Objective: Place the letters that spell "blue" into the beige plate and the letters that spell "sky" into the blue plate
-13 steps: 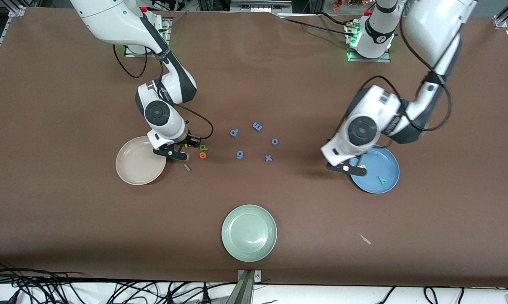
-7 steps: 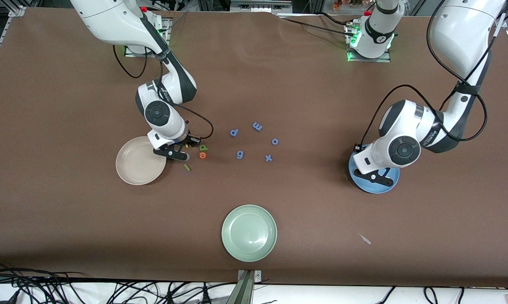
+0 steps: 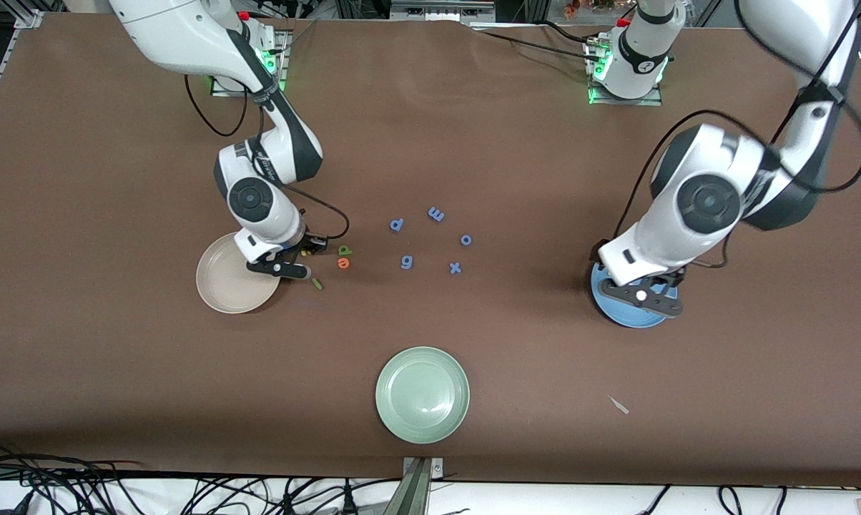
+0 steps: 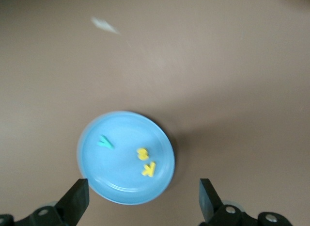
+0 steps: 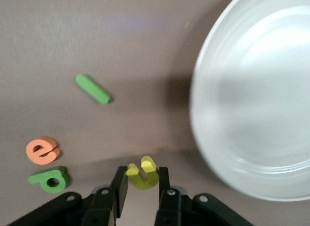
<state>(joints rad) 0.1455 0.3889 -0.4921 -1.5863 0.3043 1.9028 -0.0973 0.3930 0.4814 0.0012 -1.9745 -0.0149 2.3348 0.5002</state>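
**Yellow u pinched beside the beige plate, sky letters down in the blue**

Your right gripper [image 5: 140, 183] had its jaws pinched on the yellow u [image 5: 143, 172], lifted over the bench [image 3: 516, 143] just at the rim of the beige plate [image 3: 219, 286], which lay bare. Just off those jaws on the bench lay the orange e [image 5: 42, 150], the green b [image 5: 49, 179] and the dark-green l bar [image 5: 93, 88], all close together, none in the plate. Your left gripper [image 4: 140, 199] hung above the blue plate [image 4: 123, 187] with its jaws spread wide and nothing between them. Directly beneath them in that plate sat the yellow s [image 4: 142, 153] and yellow k [image 4: 149, 169] side by side, the teal y [image 4: 104, 142] a little apart.
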